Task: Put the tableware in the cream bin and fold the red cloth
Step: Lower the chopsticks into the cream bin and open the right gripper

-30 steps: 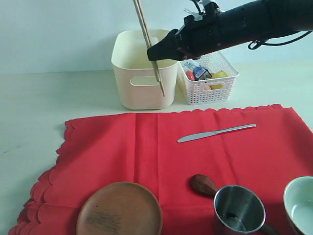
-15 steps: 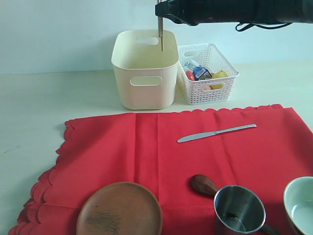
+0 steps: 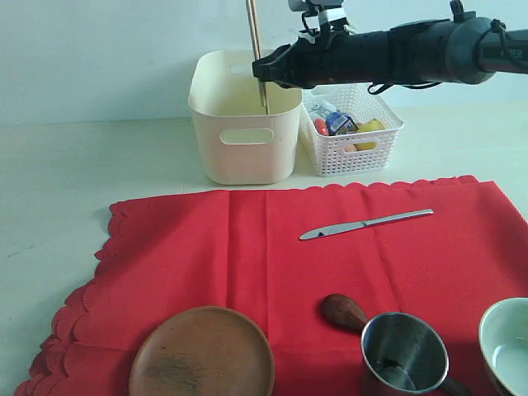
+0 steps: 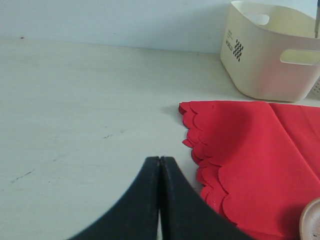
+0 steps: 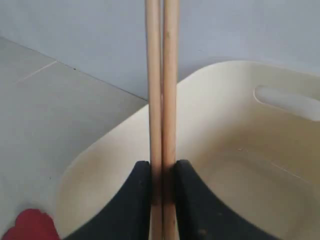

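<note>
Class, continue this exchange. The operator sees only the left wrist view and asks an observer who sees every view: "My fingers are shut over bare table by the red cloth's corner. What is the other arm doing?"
Observer: The right fingers are shut on a pair of chopsticks, held upright over the cream bin.
Operator: What lies on the cloth beyond my corner?
Observer: A knife, a spoon, a cup, a bowl and a plate sit on the red cloth.
Operator: Is anything on the bin's far side?
Observer: A white basket stands close beside it, with small items inside.
</note>
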{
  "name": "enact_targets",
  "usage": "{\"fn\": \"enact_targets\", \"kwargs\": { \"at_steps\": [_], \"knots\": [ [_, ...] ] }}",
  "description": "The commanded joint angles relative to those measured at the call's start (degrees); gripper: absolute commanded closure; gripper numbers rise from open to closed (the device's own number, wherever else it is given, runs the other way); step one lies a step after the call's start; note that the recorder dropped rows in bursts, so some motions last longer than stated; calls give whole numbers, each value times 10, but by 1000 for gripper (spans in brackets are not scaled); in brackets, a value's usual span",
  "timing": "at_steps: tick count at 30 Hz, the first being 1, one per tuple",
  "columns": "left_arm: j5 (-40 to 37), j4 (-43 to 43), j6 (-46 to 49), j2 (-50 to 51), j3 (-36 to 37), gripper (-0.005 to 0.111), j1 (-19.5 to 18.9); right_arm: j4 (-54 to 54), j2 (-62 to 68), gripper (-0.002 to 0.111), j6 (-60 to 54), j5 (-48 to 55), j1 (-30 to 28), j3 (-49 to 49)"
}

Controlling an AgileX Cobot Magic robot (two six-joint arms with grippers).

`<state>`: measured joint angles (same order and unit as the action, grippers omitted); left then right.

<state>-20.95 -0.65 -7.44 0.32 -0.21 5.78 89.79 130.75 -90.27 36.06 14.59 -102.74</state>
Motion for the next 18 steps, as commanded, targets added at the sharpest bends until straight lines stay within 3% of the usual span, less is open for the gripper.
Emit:
{"fn": "enact_targets", "kwargs": {
  "at_steps": [1,14,18],
  "knots": [
    [4,-1,-1,-3,2,107,-2,-8,8,108,-38,-2,0,-6],
    [4,-1,-1,-3,2,107,-2,-96,40,108,-44,-6,1,-6],
    [4,-1,-1,-3,2,107,-2,-98,40,88,-43,-6,1,-6]
  ]
}}
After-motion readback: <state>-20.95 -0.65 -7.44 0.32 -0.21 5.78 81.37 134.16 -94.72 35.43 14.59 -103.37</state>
